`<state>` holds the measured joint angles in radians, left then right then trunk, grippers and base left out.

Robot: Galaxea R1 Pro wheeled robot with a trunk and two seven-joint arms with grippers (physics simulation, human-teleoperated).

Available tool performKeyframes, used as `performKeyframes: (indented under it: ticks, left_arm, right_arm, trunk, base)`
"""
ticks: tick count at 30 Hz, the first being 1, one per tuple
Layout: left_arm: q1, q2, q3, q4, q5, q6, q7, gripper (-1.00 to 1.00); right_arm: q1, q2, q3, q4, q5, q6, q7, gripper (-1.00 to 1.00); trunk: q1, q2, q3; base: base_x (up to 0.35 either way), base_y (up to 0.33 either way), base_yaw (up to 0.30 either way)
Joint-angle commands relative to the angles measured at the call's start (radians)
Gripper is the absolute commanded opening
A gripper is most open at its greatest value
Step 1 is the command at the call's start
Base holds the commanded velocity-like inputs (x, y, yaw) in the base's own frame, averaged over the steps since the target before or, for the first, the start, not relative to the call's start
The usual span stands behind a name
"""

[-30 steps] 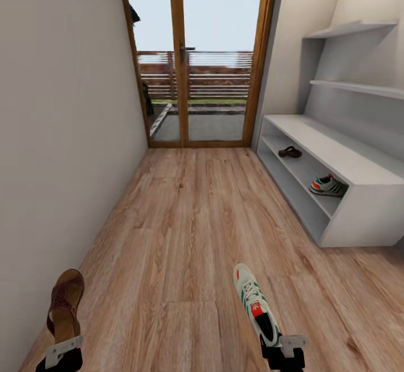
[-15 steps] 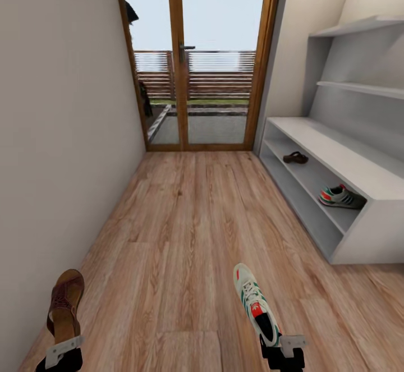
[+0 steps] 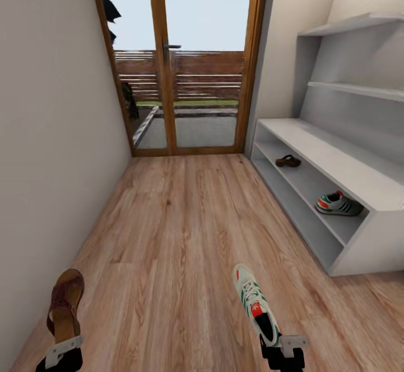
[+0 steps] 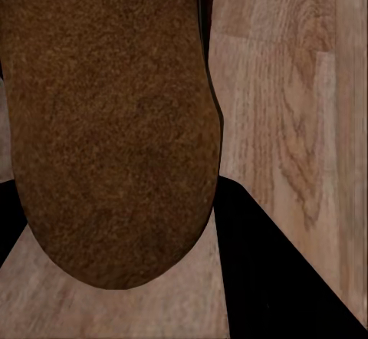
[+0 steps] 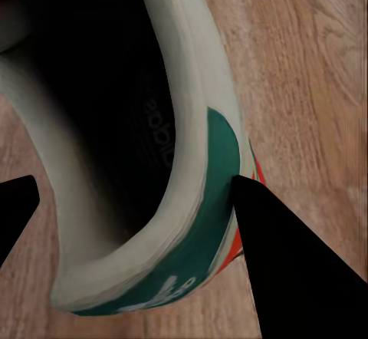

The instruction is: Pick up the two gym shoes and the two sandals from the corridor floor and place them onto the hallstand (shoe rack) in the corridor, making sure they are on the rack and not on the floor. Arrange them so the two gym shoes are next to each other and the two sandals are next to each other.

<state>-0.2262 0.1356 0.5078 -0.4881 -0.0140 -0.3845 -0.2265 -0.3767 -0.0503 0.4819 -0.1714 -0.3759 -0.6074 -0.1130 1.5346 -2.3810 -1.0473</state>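
My left gripper (image 3: 63, 347) is shut on a brown sandal (image 3: 64, 303) held above the floor at the lower left; its sole (image 4: 107, 124) is close up in the left wrist view. My right gripper (image 3: 279, 349) is shut on the heel of a white gym shoe (image 3: 255, 303) with green stripes; its dark inside and heel rim (image 5: 192, 224) show in the right wrist view. On the pale-grey hallstand (image 3: 336, 164) at the right, the other sandal (image 3: 288, 161) lies on the far part of the upper shelf. The other gym shoe (image 3: 338, 204) lies nearer on that same shelf.
A glazed wooden door (image 3: 179, 63) closes the corridor's far end. A plain wall (image 3: 50, 136) runs along the left. Stepped wall shelves (image 3: 348, 27) hang above the hallstand. Wood-plank floor (image 3: 185, 226) stretches between the wall and the hallstand.
The whole view has shifted: the door and hallstand sit further left and the door looms larger, so the camera has moved. Both grippers hold their shoes as before.
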Motion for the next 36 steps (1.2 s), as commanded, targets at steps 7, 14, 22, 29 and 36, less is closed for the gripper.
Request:
performKeyframes:
  ticks: [7, 14, 22, 29, 36]
  left_arm:
    - [-0.001, 0.0, 0.008, -0.001, -0.004, -0.002, -0.008, -1.0]
    - [-0.001, 0.0, 0.008, 0.0, -0.004, -0.002, -0.008, -1.0]
    - [-0.001, 0.0, 0.008, 0.0, -0.004, -0.002, -0.008, -1.0]
    - [-0.001, 0.0, 0.008, 0.0, -0.004, -0.002, -0.008, -1.0]
    - [-0.001, 0.0, 0.008, 0.0, -0.004, -0.002, -0.008, -1.0]
  right_arm:
    - [-0.001, 0.0, 0.009, 0.0, -0.005, -0.002, -0.008, -1.0]
    - [-0.001, -0.003, 0.009, 0.0, -0.005, -0.002, -0.008, -1.0]
    - [-0.001, -0.004, 0.009, 0.0, -0.004, -0.002, -0.008, -1.0]
    - [-0.001, -0.004, 0.009, 0.0, -0.005, -0.002, -0.008, -1.0]
    - [-0.001, -0.003, 0.009, 0.0, -0.006, -0.002, -0.008, -1.0]
  trunk:
    - [0.0, 0.0, -0.001]
    - [0.0, 0.0, -0.001]
    - [0.0, 0.0, -0.001]
    - [0.0, 0.0, -0.001]
    - [0.0, 0.0, -0.001]
  base:
    - [0.338, 0.0, -0.085]
    - [0.338, 0.0, -0.003]
    - [0.338, 0.0, 0.0]
    - [0.338, 0.0, 0.0]
    - [0.338, 0.0, 0.0]
